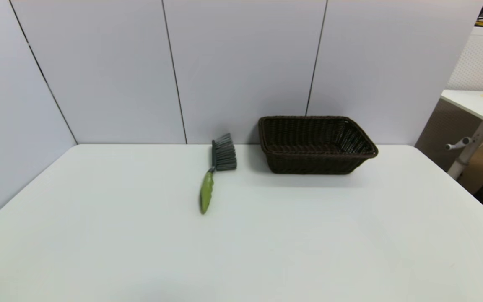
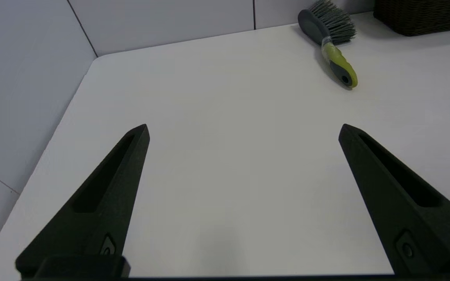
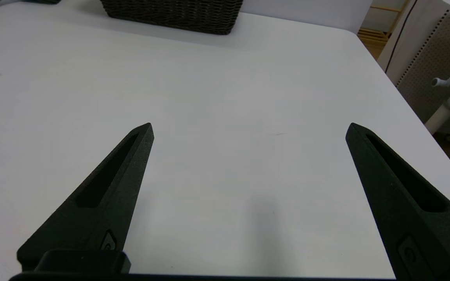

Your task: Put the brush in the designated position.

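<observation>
The left gripper (image 2: 243, 130) hangs well above the bare white surface (image 1: 141, 235), fingers spread wide and holding nothing; the brush (image 1: 215, 174) lies well ahead of it near the back wall, green handle toward the robot, bristles turned toward the dark wicker basket (image 1: 317, 144) just beside it; the right gripper (image 3: 249, 130), equally wide open and empty, hovers over the surface short of the basket. The likely risks: the curved handle rolling or sliding under closing fingers, or the long brush catching the basket rim and tipping out, if the basket is indeed its designated place.
</observation>
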Robot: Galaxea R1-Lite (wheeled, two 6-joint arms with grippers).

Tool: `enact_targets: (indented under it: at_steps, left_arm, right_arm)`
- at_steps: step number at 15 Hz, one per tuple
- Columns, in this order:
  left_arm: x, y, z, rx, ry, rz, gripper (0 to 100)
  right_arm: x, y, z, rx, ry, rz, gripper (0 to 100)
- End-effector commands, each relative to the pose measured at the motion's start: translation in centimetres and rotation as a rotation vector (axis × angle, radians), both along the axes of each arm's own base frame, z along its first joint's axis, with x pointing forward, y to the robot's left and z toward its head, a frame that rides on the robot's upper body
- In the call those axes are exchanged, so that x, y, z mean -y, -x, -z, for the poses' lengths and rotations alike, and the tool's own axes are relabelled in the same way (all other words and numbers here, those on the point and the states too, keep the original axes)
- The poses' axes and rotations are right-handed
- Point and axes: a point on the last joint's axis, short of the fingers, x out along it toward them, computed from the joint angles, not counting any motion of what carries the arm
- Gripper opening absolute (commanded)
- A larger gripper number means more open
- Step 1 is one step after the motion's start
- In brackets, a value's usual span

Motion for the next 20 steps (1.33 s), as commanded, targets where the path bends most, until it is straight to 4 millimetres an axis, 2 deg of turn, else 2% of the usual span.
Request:
enact_targets:
  at_steps: [1, 6, 20]
  left_arm:
    - [0.0, 0.6, 5.4, 0.041, -0.002, -0.019, 100]
    - [0.0, -0.5, 7.8, 0.008, 0.007, -0.046, 100]
    - [-0.1, -0.6, 7.8, 0.022, 0.112, -0.106, 100]
  right_arm:
    - [0.0, 0.0, 0.0, -0.003, 0.001, -0.001, 100]
    - [0.0, 0.0, 0.0, -0.003, 0.001, -0.001, 100]
    - [0.0, 0.0, 0.0, -0.003, 0.001, -0.001, 100]
